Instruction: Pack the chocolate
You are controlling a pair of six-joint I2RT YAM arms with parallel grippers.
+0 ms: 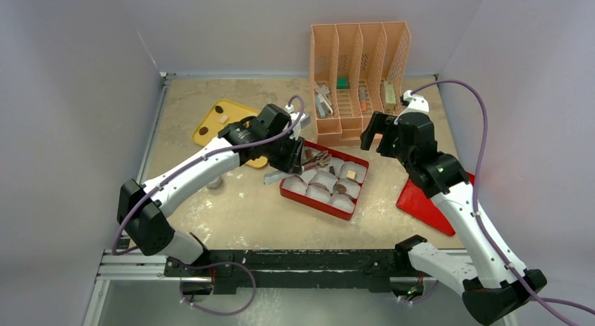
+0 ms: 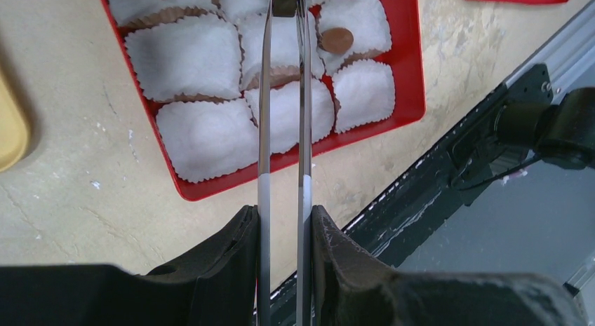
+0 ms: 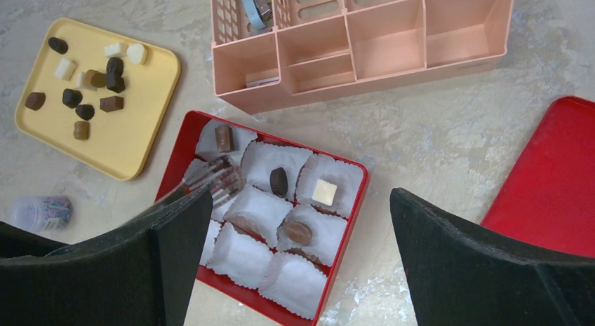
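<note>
A red box (image 3: 176,160) holds white paper cups. Four cups each hold a piece of chocolate: a brown block (image 3: 223,137), a dark oval (image 3: 279,181), a white square (image 3: 323,192) and a brown round (image 2: 337,40). More chocolate (image 3: 84,80) lies on the yellow tray (image 3: 133,137). My left gripper (image 2: 284,217) is shut on metal tongs (image 2: 265,116), whose tips (image 3: 219,177) reach over the box's left cups. Whether the tips hold a piece I cannot tell. My right gripper (image 3: 300,200) hangs open above the box, holding nothing.
A pink desk organiser (image 1: 358,73) stands behind the box. A red lid (image 1: 428,200) lies at the right under the right arm. A small capped jar (image 3: 42,212) lies left of the box. The black front rail (image 2: 449,172) is close to the box.
</note>
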